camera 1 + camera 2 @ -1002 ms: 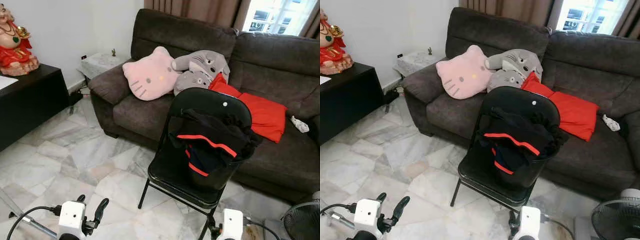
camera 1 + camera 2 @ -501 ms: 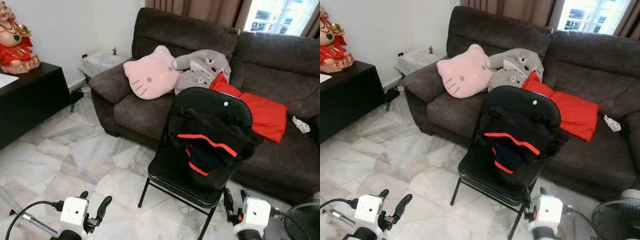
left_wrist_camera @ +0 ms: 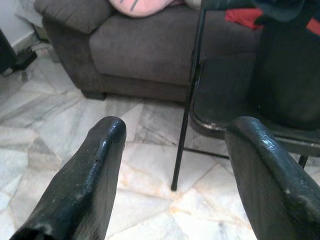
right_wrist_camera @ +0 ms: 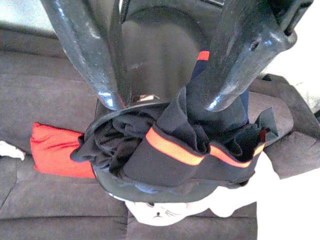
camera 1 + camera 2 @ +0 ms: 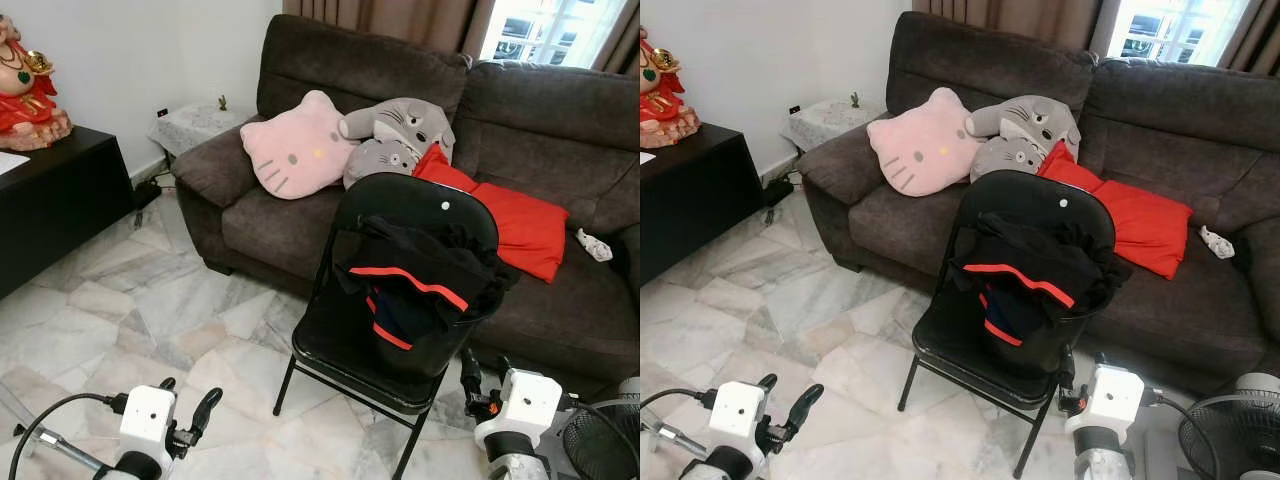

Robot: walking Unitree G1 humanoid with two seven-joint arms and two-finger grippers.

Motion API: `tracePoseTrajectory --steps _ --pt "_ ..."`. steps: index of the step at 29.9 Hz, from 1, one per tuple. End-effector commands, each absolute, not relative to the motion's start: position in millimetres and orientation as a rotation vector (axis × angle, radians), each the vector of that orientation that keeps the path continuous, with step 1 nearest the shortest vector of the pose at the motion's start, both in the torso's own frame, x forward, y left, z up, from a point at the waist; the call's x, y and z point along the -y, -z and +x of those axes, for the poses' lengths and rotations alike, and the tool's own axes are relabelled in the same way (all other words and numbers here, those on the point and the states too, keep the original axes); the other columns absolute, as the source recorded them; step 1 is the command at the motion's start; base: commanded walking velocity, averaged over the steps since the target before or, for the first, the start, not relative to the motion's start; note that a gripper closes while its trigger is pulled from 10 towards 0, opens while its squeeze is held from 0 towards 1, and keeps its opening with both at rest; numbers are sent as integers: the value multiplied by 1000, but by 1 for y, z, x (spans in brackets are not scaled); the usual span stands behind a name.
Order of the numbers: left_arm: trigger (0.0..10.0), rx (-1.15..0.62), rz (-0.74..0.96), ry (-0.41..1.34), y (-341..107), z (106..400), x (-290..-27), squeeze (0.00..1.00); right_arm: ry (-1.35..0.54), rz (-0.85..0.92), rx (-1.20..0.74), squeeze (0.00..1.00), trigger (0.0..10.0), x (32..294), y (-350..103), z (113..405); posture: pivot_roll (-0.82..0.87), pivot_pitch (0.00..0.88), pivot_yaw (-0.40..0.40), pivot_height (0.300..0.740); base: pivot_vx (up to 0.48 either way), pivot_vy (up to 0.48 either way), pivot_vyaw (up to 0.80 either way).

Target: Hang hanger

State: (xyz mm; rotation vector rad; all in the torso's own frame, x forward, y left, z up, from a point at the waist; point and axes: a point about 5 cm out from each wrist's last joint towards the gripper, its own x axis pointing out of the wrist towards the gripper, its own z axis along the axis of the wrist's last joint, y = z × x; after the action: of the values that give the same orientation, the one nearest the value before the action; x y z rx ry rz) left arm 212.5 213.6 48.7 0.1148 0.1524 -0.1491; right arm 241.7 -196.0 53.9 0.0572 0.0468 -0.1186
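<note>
a black folding chair is seen before a brown sofa, with a black garment with orange stripes heaped in a black bin on its seat; no hanger can be made out. the right gripper is raised just beside the chair's seat edge, fingers spread and empty. the left gripper is held low over the marble floor, fingers likewise parted and empty.

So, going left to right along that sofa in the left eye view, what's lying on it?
Pink cat-face cushion → grey plush animal cushions → red rectangular pillow → small white crumpled object.
</note>
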Motion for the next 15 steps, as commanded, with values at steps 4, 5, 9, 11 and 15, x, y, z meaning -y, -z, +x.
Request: tracePoseTrajectory --steps 4,5,9,11,15 --pt "10000 -143 128 181 -53 217 -210 0 128 40 -12 0 10000 198 -66 244 1 0 -46 740 283 0 0" --pt "10000 -143 129 183 -54 219 -210 0 133 44 -7 0 10000 198 -69 244 -1 0 -45 740 292 0 0" --pt "10000 -142 128 183 -55 220 -210 0 136 42 -2 0 10000 197 -71 246 1 2 -47 740 296 0 0" --pt "10000 -141 128 182 -55 221 -209 0 130 36 1 0 10000 196 -72 247 3 7 -48 740 131 0 0" --pt "10000 -141 126 185 -55 220 -209 0 122 26 5 0 10000 194 -74 247 3 13 -49 740 0 0 0"
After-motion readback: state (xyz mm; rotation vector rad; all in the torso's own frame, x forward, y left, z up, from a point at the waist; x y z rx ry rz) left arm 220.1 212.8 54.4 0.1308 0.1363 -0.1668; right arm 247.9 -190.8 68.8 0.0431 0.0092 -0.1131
